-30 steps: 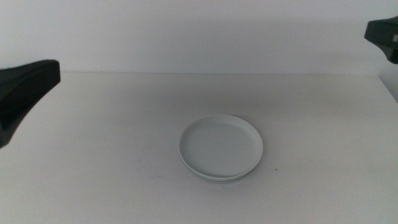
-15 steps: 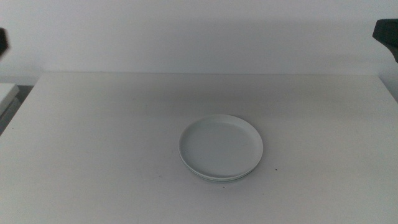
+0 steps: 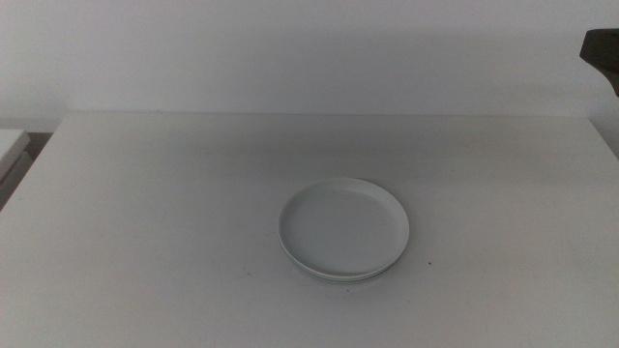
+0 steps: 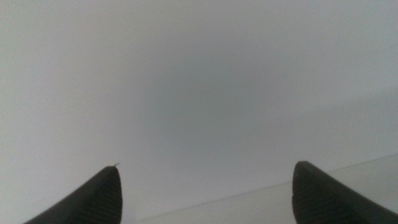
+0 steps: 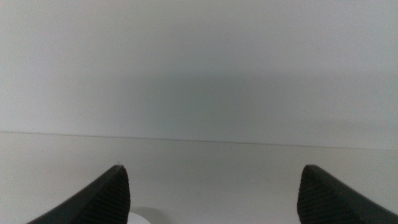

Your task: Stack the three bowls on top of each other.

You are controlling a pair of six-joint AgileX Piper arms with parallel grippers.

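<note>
Stack of shallow round pale bowls (image 3: 343, 229), white one on top, rims nested, sits mid white worktop (image 3: 145, 213). Left pincer (image 4: 205, 193) and right pincer (image 5: 211, 193) spread wide, empty.

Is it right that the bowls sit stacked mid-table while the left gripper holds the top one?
Not quite. The bowls are stacked mid-table, but nothing holds them: the middle view shows no gripper near the stack, and the left gripper is open on nothing in its wrist view.
</note>
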